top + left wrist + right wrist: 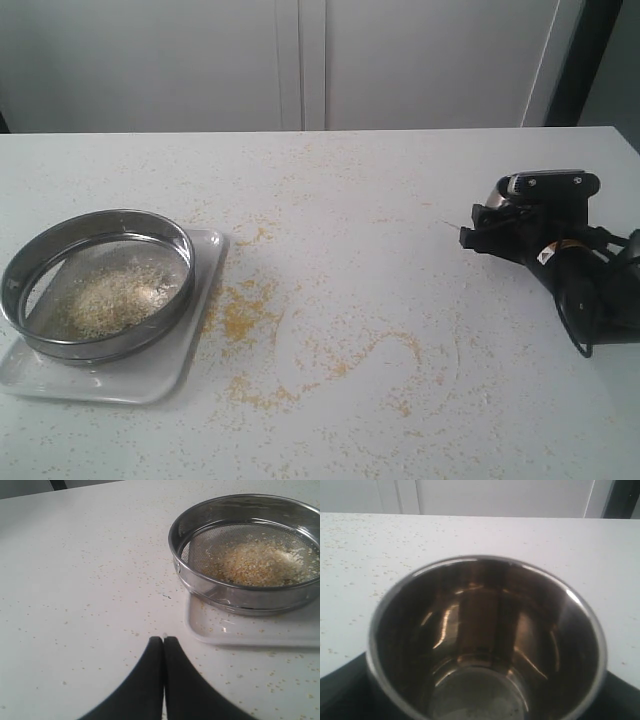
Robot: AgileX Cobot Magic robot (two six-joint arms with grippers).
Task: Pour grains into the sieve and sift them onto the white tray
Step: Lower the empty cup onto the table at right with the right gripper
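- Two grippers to account for. The left gripper (163, 645) has its fingers pressed together on nothing. It sits high over the table (75, 580), near the sieve (235, 592). The right gripper (473, 233) is well apart on the other side of the table. Its dark fingers flank the cup (485, 630), and I read this as gripping it.
- Cup: empty, bare steel inside. Pouring is judged complete.
- Grains (260, 562): one pale heap on the mesh inside the sieve, off-centre. They look loose and dry, so expect them to slide and spread at any tilt or jolt.
- Sieve: it stands on the tray (240, 630). The steel ring is stiff and smooth, so likely slippery. It is probably light with this small load.
- Hold point: pinch the upright ring wall on the side nearest the left gripper, one finger inside and one outside. Avoid the mesh, which is thin and likely to dent.
- The left gripper must open before it can take the wall.
- Tray: shallow and likely light, so it may skid on the table if the sieve drags. Keep shakes short, level and above the tray.
- Specks (245, 310) strewn on the table are spill, not part of the load.
- Whether any fines have reached the tray under the mesh is hidden.
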